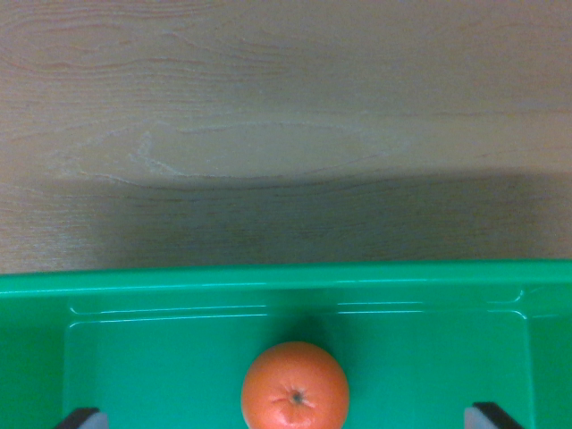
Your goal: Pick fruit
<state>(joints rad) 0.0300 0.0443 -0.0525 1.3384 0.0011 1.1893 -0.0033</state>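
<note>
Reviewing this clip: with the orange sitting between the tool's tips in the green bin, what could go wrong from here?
1. The orange is round and lies loose on the smooth floor of the bin; an off-centre close might roll it away.
2. It sits near the far wall, so the tool, whose dark fingertips only just show at the bottom edge, may clip that wall on descent.
3. The tips look wide apart; closing too high could slip off the fruit's top.
</note>
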